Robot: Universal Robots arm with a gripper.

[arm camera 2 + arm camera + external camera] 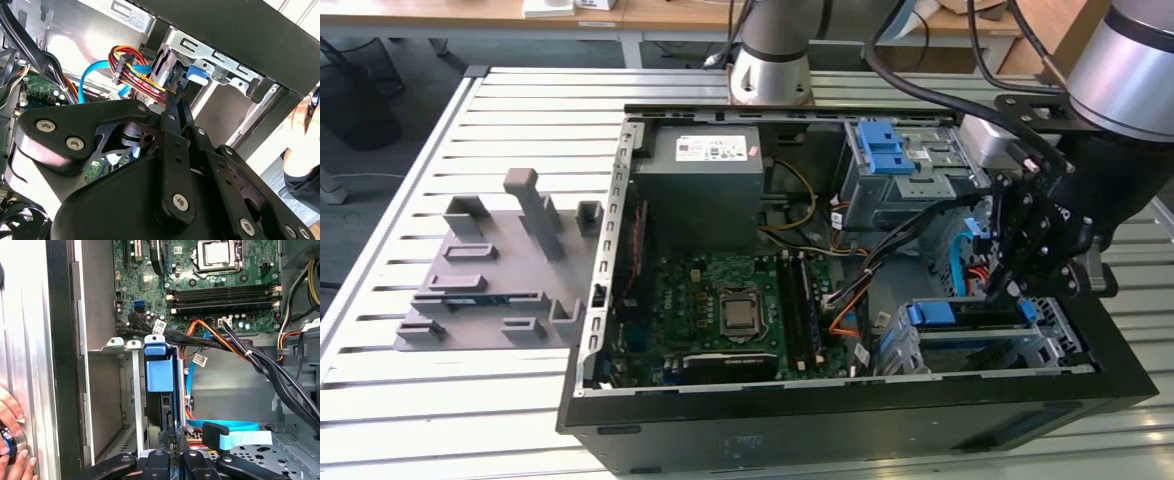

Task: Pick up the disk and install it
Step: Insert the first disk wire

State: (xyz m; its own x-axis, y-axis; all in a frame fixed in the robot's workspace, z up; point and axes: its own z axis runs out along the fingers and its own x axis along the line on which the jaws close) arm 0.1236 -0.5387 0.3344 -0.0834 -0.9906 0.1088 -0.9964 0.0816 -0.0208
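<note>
The gripper (1027, 262) hangs above the disk (161, 371) — jaws pinched nearly together — it looks stiff and heavy, best held by its blue frame.

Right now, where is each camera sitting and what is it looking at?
Exterior view: off the arm, above the table, looking down into the open computer case; the robot arm and claw hang at the exterior view's right.
First wrist view: on the wrist, looking past the claw at the blue disk carrier and motherboard; a person's hand shows.
Second wrist view: on the wrist, behind the claw linkage, facing the coloured cables.
Both wrist views share the claw and the orange cables.
</note>
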